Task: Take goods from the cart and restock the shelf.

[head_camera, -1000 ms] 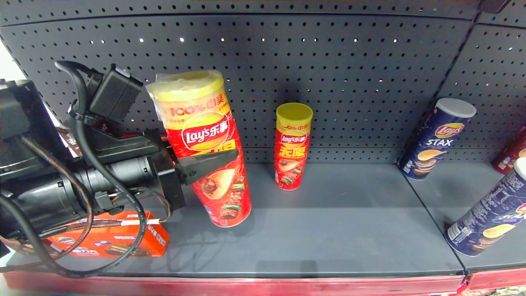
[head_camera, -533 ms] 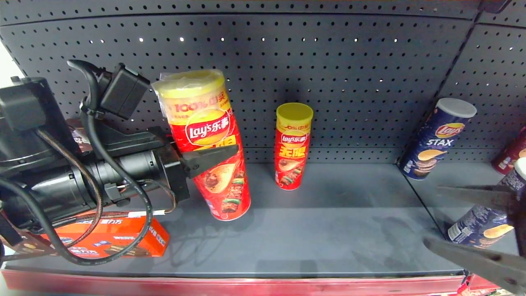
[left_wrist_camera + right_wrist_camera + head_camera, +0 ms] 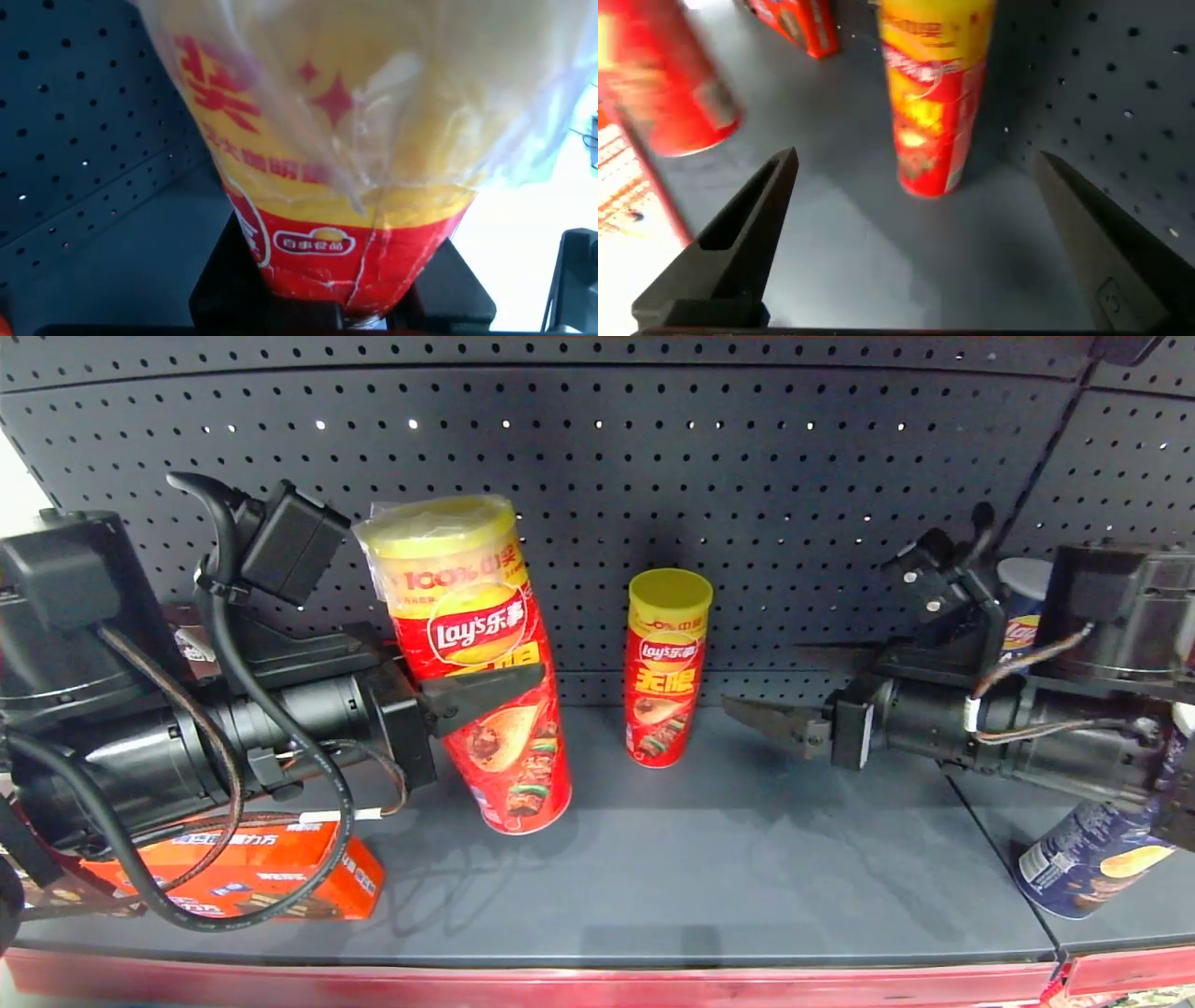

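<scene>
Since a second ago, your right arm has swung in from the right over the shelf [image 3: 747, 859], and the left arm has eased its load slightly deeper.

- Left gripper [image 3: 499, 683]: clamped on the large red can [image 3: 467, 653], which is tilted with its base low over the shelf floor. Whether the base touches cannot be told.
- Right gripper [image 3: 915, 159]: fingers spread wide, pinching nothing, aimed at the small red can [image 3: 665, 667].
- Small red can: upright near the pegboard [image 3: 747, 476], apart from both grippers.

Count of containers: two red cans, both with yellow lids on, the large one film-wrapped on top. One blue can [image 3: 1022, 625] is half hidden behind the right arm, and a second blue can [image 3: 1083, 854] is at front right. One orange box [image 3: 252, 877] lies under the left arm. All are closed — their contents cannot be seen.
</scene>
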You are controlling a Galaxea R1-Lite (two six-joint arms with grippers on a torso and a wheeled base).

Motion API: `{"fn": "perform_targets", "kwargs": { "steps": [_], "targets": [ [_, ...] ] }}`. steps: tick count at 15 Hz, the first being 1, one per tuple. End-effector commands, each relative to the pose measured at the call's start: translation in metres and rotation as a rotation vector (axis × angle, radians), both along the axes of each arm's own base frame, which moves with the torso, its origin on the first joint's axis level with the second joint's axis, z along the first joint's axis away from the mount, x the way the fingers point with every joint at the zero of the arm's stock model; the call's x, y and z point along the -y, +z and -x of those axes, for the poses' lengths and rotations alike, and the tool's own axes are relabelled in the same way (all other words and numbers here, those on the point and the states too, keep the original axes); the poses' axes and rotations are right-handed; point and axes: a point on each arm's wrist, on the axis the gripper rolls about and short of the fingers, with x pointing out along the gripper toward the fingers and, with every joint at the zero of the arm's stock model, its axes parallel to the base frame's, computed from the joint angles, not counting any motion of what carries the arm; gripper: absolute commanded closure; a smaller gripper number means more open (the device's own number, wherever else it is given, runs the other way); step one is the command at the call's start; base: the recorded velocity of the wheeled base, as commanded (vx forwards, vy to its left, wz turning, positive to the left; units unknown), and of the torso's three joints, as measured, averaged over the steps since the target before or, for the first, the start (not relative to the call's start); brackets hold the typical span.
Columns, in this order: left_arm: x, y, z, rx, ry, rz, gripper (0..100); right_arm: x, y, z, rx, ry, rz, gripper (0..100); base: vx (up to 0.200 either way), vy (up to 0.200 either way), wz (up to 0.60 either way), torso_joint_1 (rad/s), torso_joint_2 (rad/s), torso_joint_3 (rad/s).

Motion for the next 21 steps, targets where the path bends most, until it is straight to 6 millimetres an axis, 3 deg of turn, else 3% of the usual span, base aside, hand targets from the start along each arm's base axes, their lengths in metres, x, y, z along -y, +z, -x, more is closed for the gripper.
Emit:
{"fn": "perform_targets", "kwargs": {
  "steps": [1, 2, 6, 11, 21],
  "targets": [
    [0.000, 0.000, 0.000, -0.001, 0.000, 0.000, 100, 0.003, -0.018, -0.045, 0.000, 0.044, 0.004, 0, 0.000, 0.000, 0.00, 0.000, 0.00, 0.000],
    [0.000, 0.000, 0.000, -0.001, 0.000, 0.000, 100, 0.012, -0.019, -0.062, 0.039, 0.091, -0.003, 0, 0.000, 0.000, 0.00, 0.000, 0.00, 0.000],
    [0.000, 0.000, -0.001, -0.001, -0.002, 0.000, 100, 0.008, -0.023, -0.080, 0.096, 0.294, -0.024, 0, 0.000, 0.000, 0.00, 0.000, 0.00, 0.000],
    [0.001, -0.002, -0.001, -0.005, -0.002, -0.002, 100, -0.004, -0.027, -0.099, 0.123, 0.350, -0.032, 0, 0.000, 0.000, 0.00, 0.000, 0.00, 0.000],
    [-0.004, 0.004, -0.005, 0.012, 0.009, 0.009, 100, -0.025, -0.066, -0.134, 0.085, 0.398, -0.028, 0, 0.000, 0.000, 0.00, 0.000, 0.00, 0.000]
  ]
}}
